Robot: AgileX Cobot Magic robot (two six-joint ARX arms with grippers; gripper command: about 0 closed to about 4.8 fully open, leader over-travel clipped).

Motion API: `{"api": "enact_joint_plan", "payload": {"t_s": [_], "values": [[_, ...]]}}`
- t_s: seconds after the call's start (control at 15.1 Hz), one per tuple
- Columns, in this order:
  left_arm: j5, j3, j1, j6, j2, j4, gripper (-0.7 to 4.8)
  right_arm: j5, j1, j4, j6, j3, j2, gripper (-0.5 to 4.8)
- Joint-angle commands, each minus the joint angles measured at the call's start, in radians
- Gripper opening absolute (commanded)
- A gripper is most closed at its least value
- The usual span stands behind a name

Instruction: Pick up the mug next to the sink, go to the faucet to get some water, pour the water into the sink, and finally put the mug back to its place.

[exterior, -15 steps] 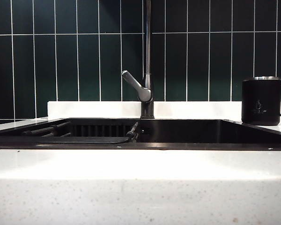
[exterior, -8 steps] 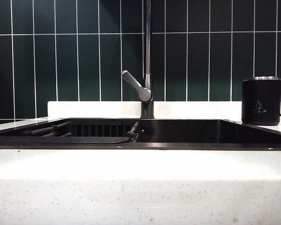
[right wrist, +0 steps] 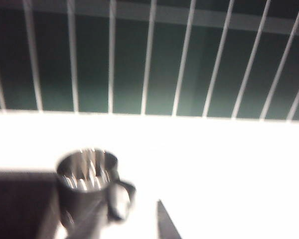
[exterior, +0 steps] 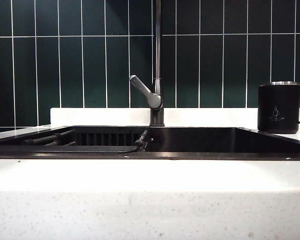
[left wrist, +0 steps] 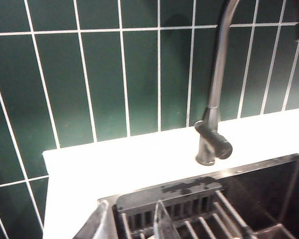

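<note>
The matte black mug (exterior: 279, 107) with a steel rim stands upright on the white counter to the right of the sink (exterior: 215, 155). The faucet (exterior: 158, 60) rises behind the basin's middle, its grey lever pointing left. Neither gripper shows in the exterior view. In the left wrist view my left gripper (left wrist: 129, 226) is open and empty above the sink's slatted rack (left wrist: 209, 219), with the faucet (left wrist: 214, 99) ahead of it. In the blurred right wrist view my right gripper (right wrist: 127, 226) is open, short of the mug (right wrist: 87, 189) and not touching it.
Dark green tiles (exterior: 60, 65) form the wall behind a low white ledge (exterior: 100, 116). White speckled stone (exterior: 150, 200) runs along the sink's front. The white counter (right wrist: 214, 159) spreads beside the mug in the right wrist view.
</note>
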Motion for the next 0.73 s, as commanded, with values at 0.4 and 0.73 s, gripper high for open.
{"api": "enact_joint_plan", "payload": {"t_s": [0.4,0.73], "values": [[0.145,0.003,-0.001,0.013,0.319,0.191,1.21,-0.124,0.003,0.084,0.054,0.003,0.301,1.53],[0.174,0.053,-0.022,0.01,0.401,0.179,1.21,-0.121,0.003,0.111,0.055,0.003,0.324,1.53]]}}
